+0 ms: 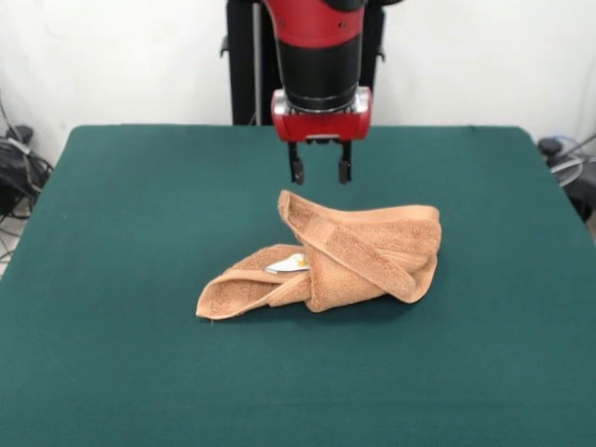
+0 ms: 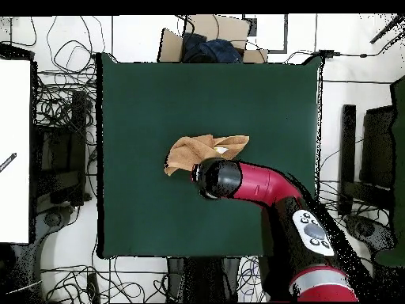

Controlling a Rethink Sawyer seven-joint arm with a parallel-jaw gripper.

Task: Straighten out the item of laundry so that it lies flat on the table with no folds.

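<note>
The orange-tan towel (image 1: 335,256) lies crumpled and folded over itself near the middle of the green table (image 1: 112,279). A thick fold runs across its top, a flat corner points to the front left, and a small white tag (image 1: 287,264) shows near its middle. My gripper (image 1: 319,170) hangs open and empty just above the towel's far upper corner, its two black fingers apart. In the overhead view the towel (image 2: 198,150) shows partly, with the arm's end (image 2: 219,179) covering its near edge and hiding the gripper.
The table's green felt (image 2: 142,95) spreads wide on all sides of the towel. Cables and black stands lie on the floor around the table (image 2: 59,127). A cardboard box (image 2: 210,39) stands beyond the table's far edge in the overhead view.
</note>
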